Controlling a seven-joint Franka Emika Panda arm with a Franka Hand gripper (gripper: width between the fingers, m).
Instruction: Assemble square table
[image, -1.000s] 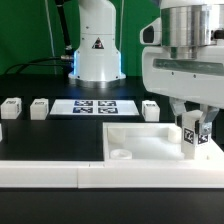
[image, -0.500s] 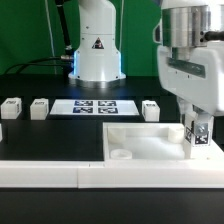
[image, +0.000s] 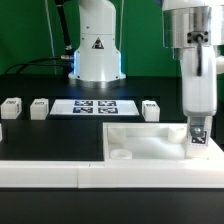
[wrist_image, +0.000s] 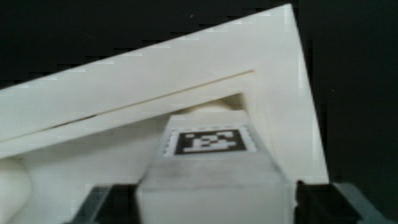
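Observation:
The square table slab (image: 150, 140) is white with a raised rim and lies at the front, with a round socket (image: 120, 155) near its front left. My gripper (image: 198, 130) is opening around a white leg (image: 199, 142) with a tag that is upright inside the slab's corner at the exterior view's right. In the wrist view the leg (wrist_image: 210, 165) sits between my dark fingers (wrist_image: 107, 205), over the slab's corner (wrist_image: 214, 70). Whether the leg touches the slab is hidden. Three loose legs (image: 12, 106) (image: 40, 108) (image: 151, 110) lie flat behind the slab.
The marker board (image: 93, 107) lies flat behind the slab, in front of the robot base (image: 97, 50). A long white rail (image: 50, 172) runs along the front, beside the slab on the exterior view's left.
My gripper has turned about its vertical axis and shifted slightly right with the leg, closer into the slab's right corner. The loose legs have not moved.

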